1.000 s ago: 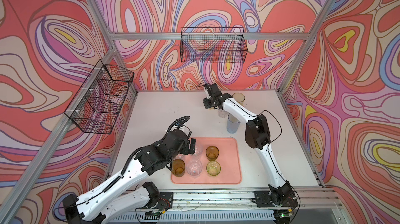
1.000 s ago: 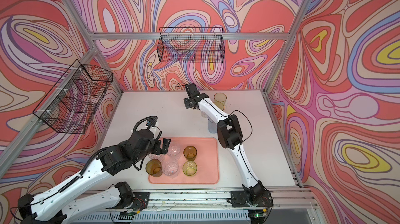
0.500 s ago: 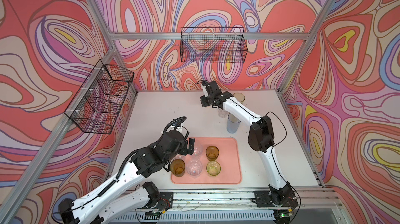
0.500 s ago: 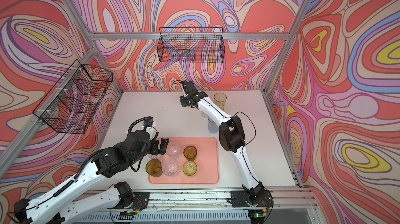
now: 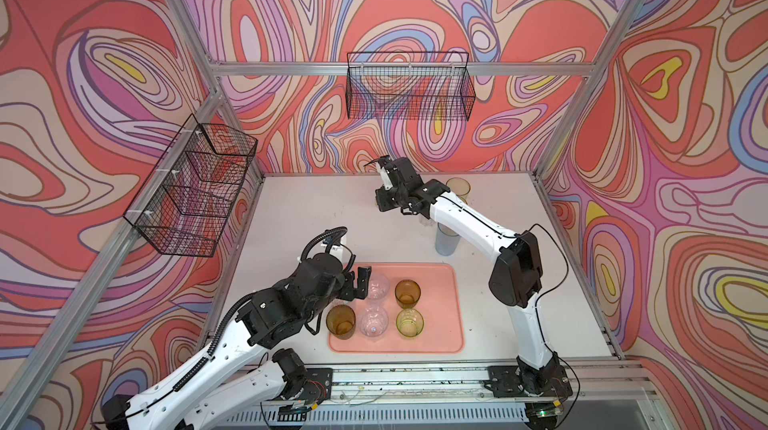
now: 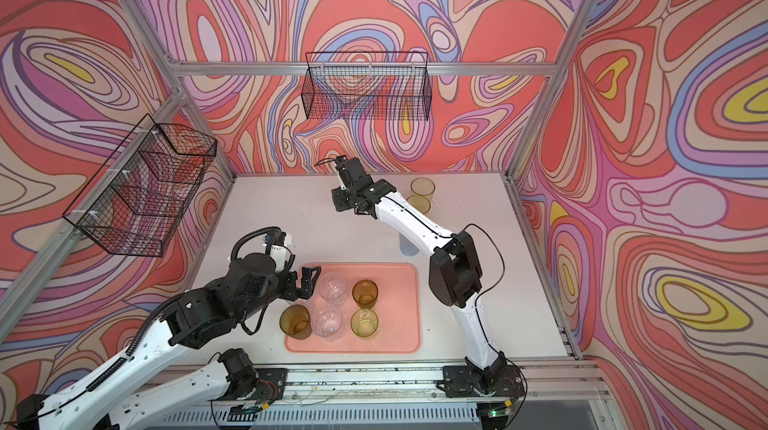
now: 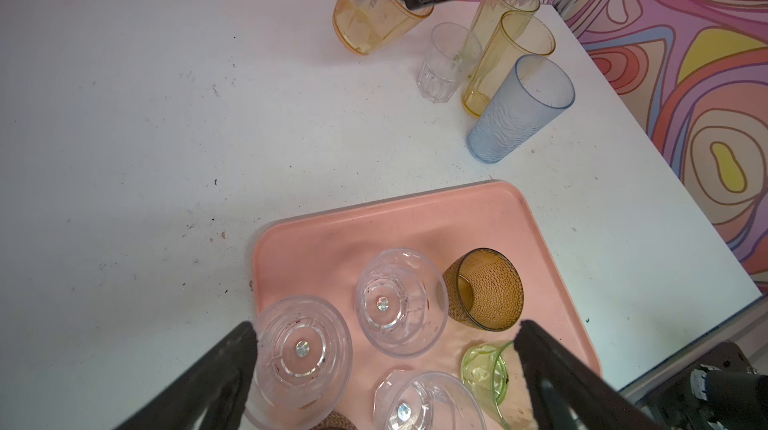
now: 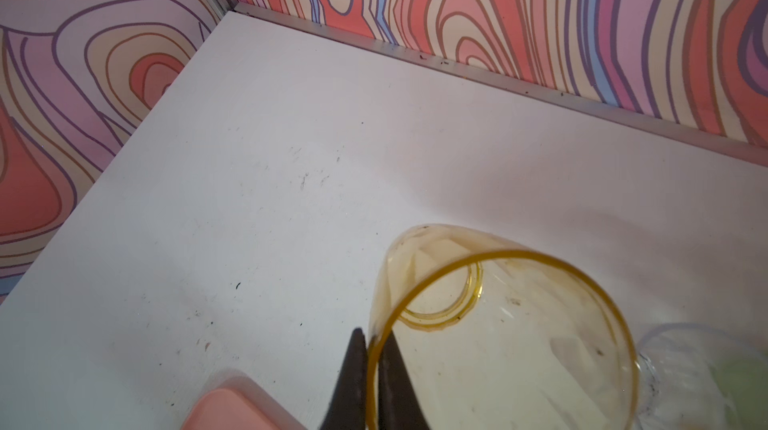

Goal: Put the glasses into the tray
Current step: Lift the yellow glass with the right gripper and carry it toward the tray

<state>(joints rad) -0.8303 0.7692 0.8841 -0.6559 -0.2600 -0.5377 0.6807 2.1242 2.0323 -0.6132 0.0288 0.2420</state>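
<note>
Currently the right gripper (image 8: 371,338) is pinching the apparently tilted orange tumbler (image 8: 498,324); the left gripper (image 7: 386,326) is hovering wide-open over the tray (image 7: 415,215).

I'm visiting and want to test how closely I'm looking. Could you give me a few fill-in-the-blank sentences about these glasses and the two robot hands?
The right hand pinches the orange glass by its ___.
The tall glass standing nearest the tray is pale ___.
The left hand hangs over the tray with its fingers ___.
Missing words: rim; blue; open.
</note>
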